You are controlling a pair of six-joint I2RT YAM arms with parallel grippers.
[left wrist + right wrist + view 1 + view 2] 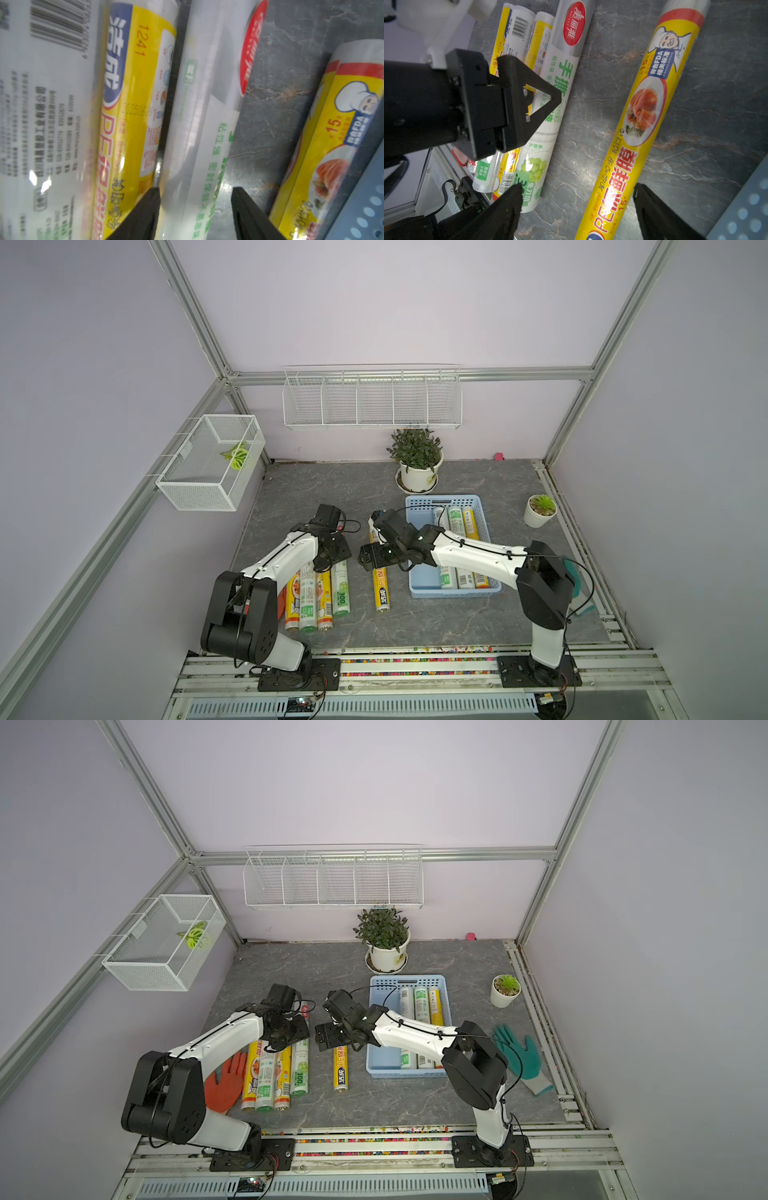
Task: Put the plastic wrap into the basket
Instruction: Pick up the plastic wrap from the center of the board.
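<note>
Plastic wrap [457, 531], three rolls: lying lengthwise in the right half of the basket [442, 498], right of centre in both top views. The basket's left half is bare.

Lone yellow roll [381, 587]: on the worktop [374, 485], near the basket's left wall and roughly parallel to it.

Row of four rolls [316, 601]: lower left of centre, lying side by side.

Right gripper [576, 187]: wide open and empty, one finger on either side of the lone yellow roll.

Left gripper [195, 190]: partly open, holding nothing, straddling the white roll [199, 124] at the row's right edge. One finger is above the gap beside its yellow neighbour [133, 104].

Handling note, by my judgement: seat the jaws near mid-length and below the roll's widest part. Close squarely, lift level, clear the basket wall, and lay the roll parallel in the bare half. The finger above the gap may drag the neighbour.
</note>
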